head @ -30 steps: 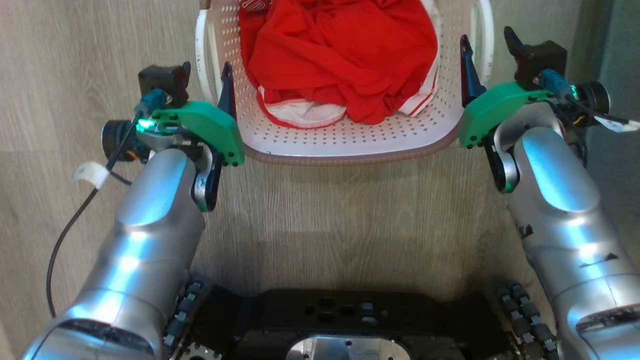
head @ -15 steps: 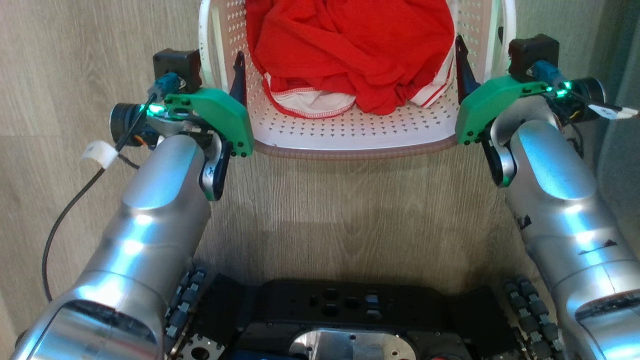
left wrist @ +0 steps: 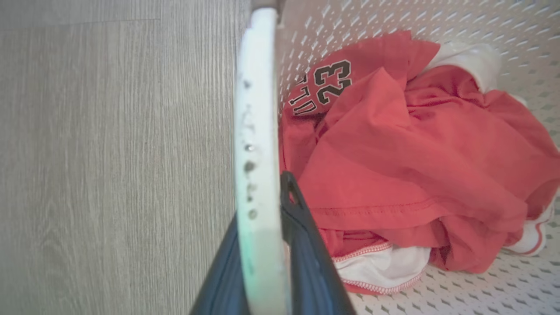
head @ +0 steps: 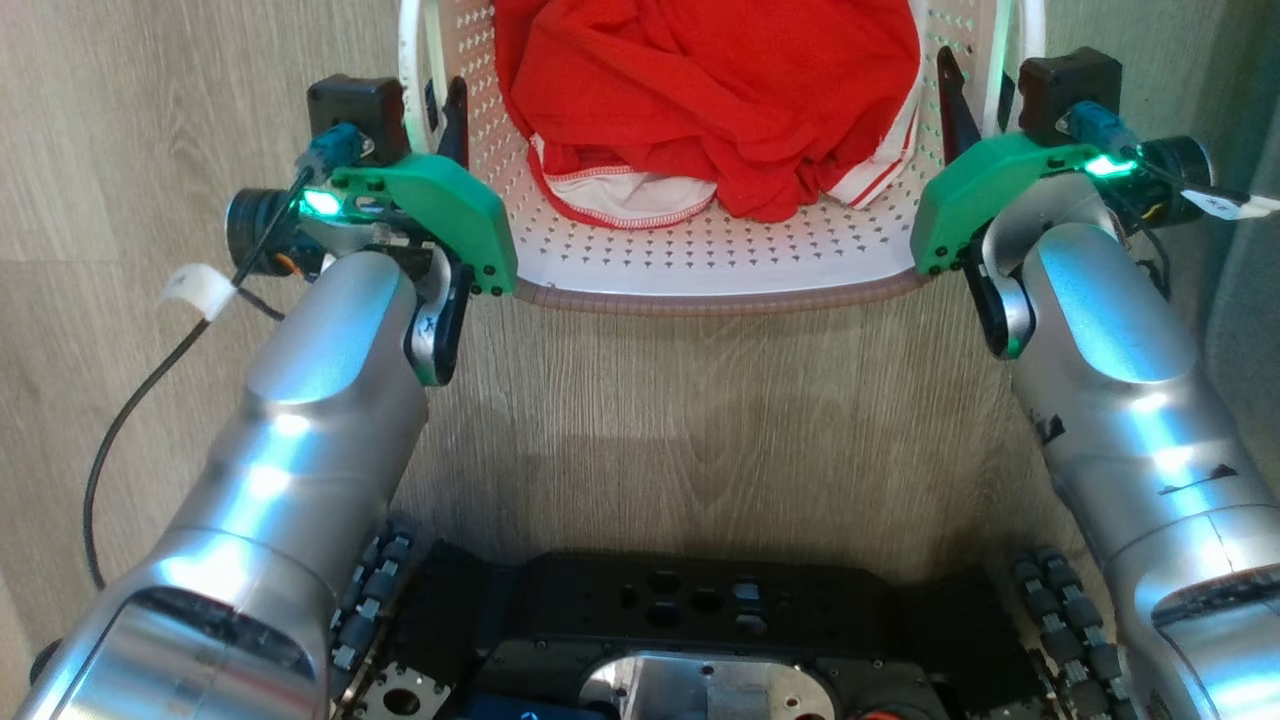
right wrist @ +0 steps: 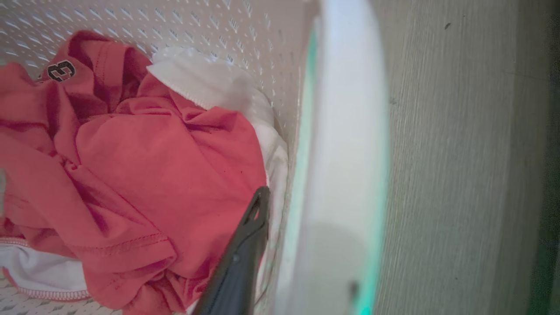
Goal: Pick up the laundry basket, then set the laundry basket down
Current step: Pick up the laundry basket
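Laundry basket (head: 700,265) holds red clothing (head: 710,90); left end effector (left wrist: 262,197) clamps its handle (left wrist: 256,109), right end effector (head: 978,95) unclear.

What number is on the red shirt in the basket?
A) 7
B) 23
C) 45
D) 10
B: in the left wrist view, the red shirt in the basket has a black 23 printed on it.

My head camera looks steeply down at the floor (head: 700,420), with the laundry basket (head: 700,270) at the frame's top edge. My left wrist camera hugs the left handle (left wrist: 258,131), my right wrist camera the right handle (right wrist: 341,153); all three share the red garment (head: 720,90).
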